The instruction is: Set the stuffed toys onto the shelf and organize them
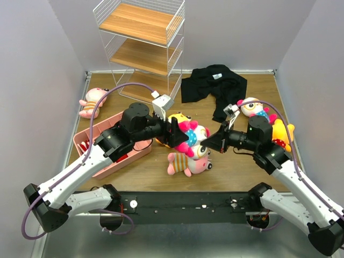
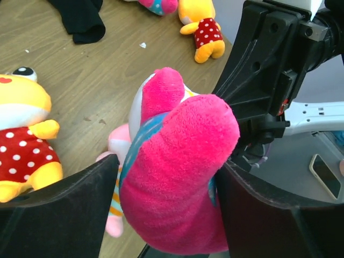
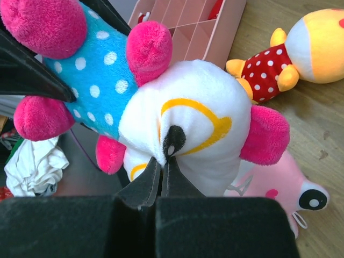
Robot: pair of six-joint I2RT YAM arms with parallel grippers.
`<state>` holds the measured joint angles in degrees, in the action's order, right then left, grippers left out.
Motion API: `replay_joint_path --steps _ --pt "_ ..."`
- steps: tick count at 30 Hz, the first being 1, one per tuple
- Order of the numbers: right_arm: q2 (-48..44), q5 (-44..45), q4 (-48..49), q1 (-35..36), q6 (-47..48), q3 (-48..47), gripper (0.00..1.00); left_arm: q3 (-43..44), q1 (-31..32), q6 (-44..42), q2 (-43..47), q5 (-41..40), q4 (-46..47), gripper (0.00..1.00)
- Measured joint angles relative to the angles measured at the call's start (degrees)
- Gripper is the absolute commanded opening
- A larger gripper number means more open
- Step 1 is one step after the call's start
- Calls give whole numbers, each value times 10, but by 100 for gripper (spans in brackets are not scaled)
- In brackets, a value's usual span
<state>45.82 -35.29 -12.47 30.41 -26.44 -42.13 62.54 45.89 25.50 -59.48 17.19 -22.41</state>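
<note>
Shelf: bare, at the far edge.
Glasses doll: held above the surface.
Right fingers: pinching its face.
Left fingers: wide astride its body, grip unclear.
Remaining: all six toys.

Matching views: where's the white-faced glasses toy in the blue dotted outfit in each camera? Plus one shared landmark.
Top external: glasses toy at the centre of the picture, between the arms' tips.
Left wrist: fills the centre, pink limbs nearest the camera.
Right wrist: centre, its white face toward the camera.
Shared landmark: the pink striped toy lying just beneath it in all three.
</note>
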Motion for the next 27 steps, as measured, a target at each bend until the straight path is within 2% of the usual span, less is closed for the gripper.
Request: replay_joint_path --steps 4,5,8,9,14,15,20,22,27 --pt "-2 -6 0 0 0 2 5 0 0 -2 -1 7 1 5" --pt "-4 -6 1 0 0 2 9 0 0 2 -3 11 2 0" --pt "-7 -4 -1 0 0 4 25 0 1 7 -11 14 2 0" --pt "-7 -1 -4 0 1 4 41 0 0 10 -13 12 1 0" --pt "-11 18 -14 0 4 4 68 -16 -19 50 2 -22 -1 0" --pt "-13 18 -15 0 4 4 82 -22 -30 61 7 -24 -2 0" --pt "-59 34 -28 0 -14 4 95 -80 -180 150 46 -30 23 0" --pt "-79 42 -34 0 -17 4 97 -106 -235 189 55 -32 40 0" --pt "-122 74 -56 0 -24 4 100 -162 -325 290 48 -23 120 0"
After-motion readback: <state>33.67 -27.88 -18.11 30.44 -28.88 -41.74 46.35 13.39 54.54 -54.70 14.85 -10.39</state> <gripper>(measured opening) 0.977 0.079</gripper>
